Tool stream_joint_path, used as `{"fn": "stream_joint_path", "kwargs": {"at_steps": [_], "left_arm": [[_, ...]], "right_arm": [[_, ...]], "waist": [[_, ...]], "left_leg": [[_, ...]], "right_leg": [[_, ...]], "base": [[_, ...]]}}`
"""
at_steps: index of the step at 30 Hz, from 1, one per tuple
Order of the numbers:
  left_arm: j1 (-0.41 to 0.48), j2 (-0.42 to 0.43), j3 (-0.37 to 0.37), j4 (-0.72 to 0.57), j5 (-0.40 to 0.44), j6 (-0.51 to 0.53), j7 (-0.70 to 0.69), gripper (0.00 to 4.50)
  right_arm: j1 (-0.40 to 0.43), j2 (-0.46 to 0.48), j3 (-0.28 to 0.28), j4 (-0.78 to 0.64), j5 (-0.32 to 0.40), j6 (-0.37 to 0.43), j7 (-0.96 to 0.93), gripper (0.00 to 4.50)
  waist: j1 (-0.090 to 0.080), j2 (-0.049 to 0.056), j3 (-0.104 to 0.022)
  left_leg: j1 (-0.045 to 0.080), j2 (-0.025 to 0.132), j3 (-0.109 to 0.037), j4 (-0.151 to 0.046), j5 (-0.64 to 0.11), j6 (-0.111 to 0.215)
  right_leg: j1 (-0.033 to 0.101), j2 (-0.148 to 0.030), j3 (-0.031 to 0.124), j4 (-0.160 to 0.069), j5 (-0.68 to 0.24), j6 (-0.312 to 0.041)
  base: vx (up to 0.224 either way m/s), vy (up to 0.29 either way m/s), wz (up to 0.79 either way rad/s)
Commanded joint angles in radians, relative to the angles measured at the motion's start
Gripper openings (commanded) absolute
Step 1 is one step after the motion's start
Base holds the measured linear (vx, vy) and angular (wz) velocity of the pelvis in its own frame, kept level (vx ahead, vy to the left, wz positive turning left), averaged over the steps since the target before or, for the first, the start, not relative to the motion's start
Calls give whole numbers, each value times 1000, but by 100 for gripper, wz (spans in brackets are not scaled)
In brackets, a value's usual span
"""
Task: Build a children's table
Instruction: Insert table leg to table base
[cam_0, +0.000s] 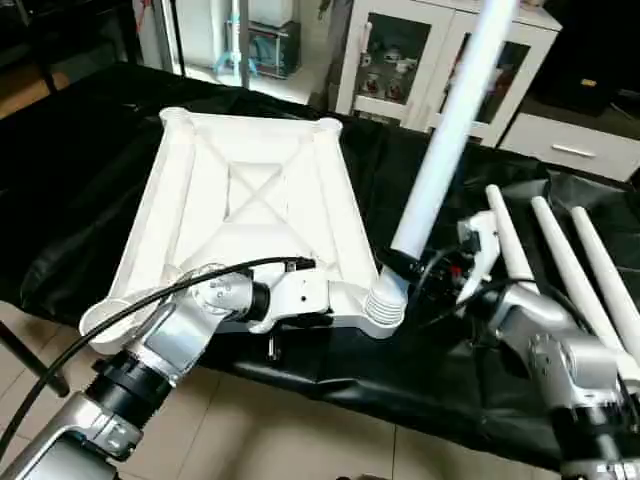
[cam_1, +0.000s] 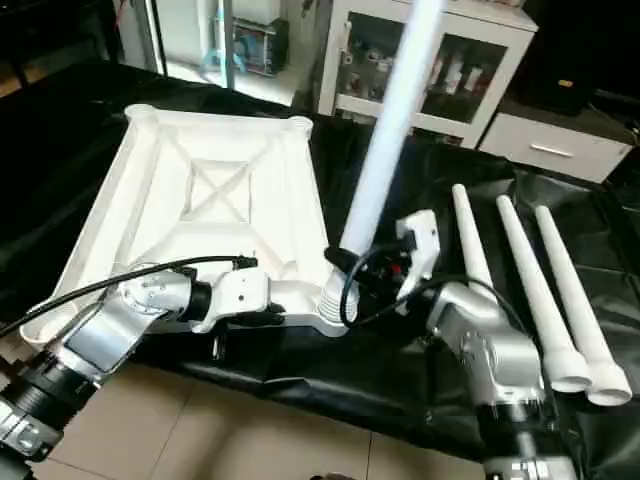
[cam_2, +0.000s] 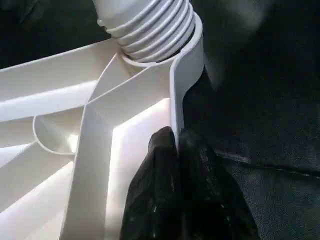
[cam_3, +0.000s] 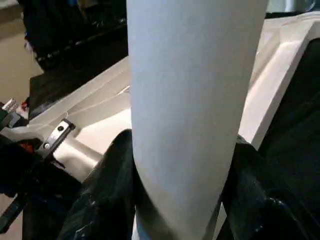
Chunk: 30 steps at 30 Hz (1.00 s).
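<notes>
Leg in near-right socket, leaning toward 1 o'clock.
Right gripper (cam_1: 352, 262) clamps leg (cam_0: 445, 140) just above ribbed end; left gripper (cam_2: 176, 150) pinches tabletop (cam_0: 250, 200) rim at 9 o'clock of socket (cam_0: 385, 305).

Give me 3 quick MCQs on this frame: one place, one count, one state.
1. Which tabletop corner socket has the upright leg in it?
A. near one on the robot's right
B. far one on the robot's left
C. none

2. How many spare legs lie on the black cloth?
A. one
B. three
C. five

3. What is the left end effector doing?
A. hanging open above the cloth
B. shut on the tabletop's rim
C. holding a leg

Key: 1 A, the ribbed end sits in the near right corner. 2 B, three lie side by side right of the tabletop. 3 B, its black fingers pinch the thin rim wall near that socket, while the right end effector grips the upright leg.
</notes>
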Motion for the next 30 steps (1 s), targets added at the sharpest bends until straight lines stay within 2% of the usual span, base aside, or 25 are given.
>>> {"fn": "stream_joint_path", "kwargs": {"at_steps": [1, 3, 6, 8, 9, 10, 12, 15, 20, 24, 25, 28, 30], "left_arm": [[1, 2, -16, 12, 19, 5, -15, 0], [1, 2, -16, 13, 20, 4, -14, 0], [-2, 1, -15, 20, 21, 0, -11, 0], [-2, 0, -14, 21, 21, 0, -10, 0], [-3, 0, -14, 23, 21, -1, -9, 0], [-3, 0, -14, 23, 21, -1, -9, 0], [-2, -1, -13, 24, 22, -3, -9, 0], [-3, -2, -14, 27, 23, -5, -7, 0], [-4, -4, -14, 31, 25, -9, -6, 0], [-5, -5, -13, 33, 25, -10, -6, 0], [-5, -5, -12, 33, 24, -9, -5, 0], [-5, -5, -11, 33, 25, -9, -5, 0], [-5, -4, -9, 33, 25, -8, -4, 0]], "right_arm": [[53, -10, -17, 42, -35, 17, -46, 183], [67, -5, -17, 32, -34, 13, -47, 183], [108, 9, -13, -2, -29, -6, -55, 183], [118, 12, -12, -11, -29, -10, -57, 183], [140, 16, -7, -32, -32, -19, -59, 183], [143, 16, -7, -35, -32, -20, -59, 183], [165, 19, -1, -56, -37, -28, -58, 183], [191, 16, 13, -80, -46, -41, -54, 183], [218, -5, 45, -105, -73, -59, -44, 183], [242, -29, 73, -129, -92, -70, -24, 183], [248, -33, 76, -135, -93, -71, -21, 183], [259, -38, 80, -142, -96, -74, -16, 183], [264, -45, 89, -141, -106, -83, -13, 183]], "waist": [[-1, 18, -49], [0, 19, -49], [2, 19, -48], [0, 21, -45], [0, 21, -44], [0, 21, -45], [-1, 25, -46], [2, 24, -48], [2, 26, -47], [1, 24, -43], [-1, 17, -40], [0, 20, -41], [-1, 19, -40]], "left_leg": [[-12, 3, 16, -90, -279, 22], [-12, 4, 16, -91, -274, 21], [-9, 4, 18, -93, -282, 20], [-7, 4, 16, -96, -307, 19], [-4, 3, 14, -97, -341, 17], [-2, 3, 13, -97, -342, 16], [-5, 5, 11, -99, -333, 15], [-4, 7, 14, -100, -314, 17], [-4, 8, 14, -101, -316, 16], [-4, 6, 13, -102, -347, 19], [-4, 5, 13, -101, -359, 23], [-4, 5, 11, -101, -366, 26], [-6, 5, 10, -102, -362, 26]], "right_leg": [[57, -33, 22, -83, -441, -104], [60, -33, 22, -80, -416, -114], [59, -33, 22, -84, -427, -112], [58, -33, 20, -88, -460, -106], [57, -36, 18, -96, -517, -88], [56, -36, 18, -97, -521, -84], [58, -36, 19, -94, -493, -89], [60, -35, 21, -90, -432, -108], [63, -35, 21, -87, -412, -119], [62, -36, 21, -94, -473, -98], [58, -36, 20, -99, -508, -87], [56, -39, 20, -104, -552, -69], [56, -38, 19, -105, -557, -63]], "base": [[0, 0, 0], [0, 0, 0], [0, 0, 0], [0, 0, 0], [0, 0, 0], [0, 0, 0], [0, 0, 0], [0, 0, 0], [0, 0, 0], [0, 0, 0], [0, 0, 0], [0, 0, 0], [0, 0, 0]]}}
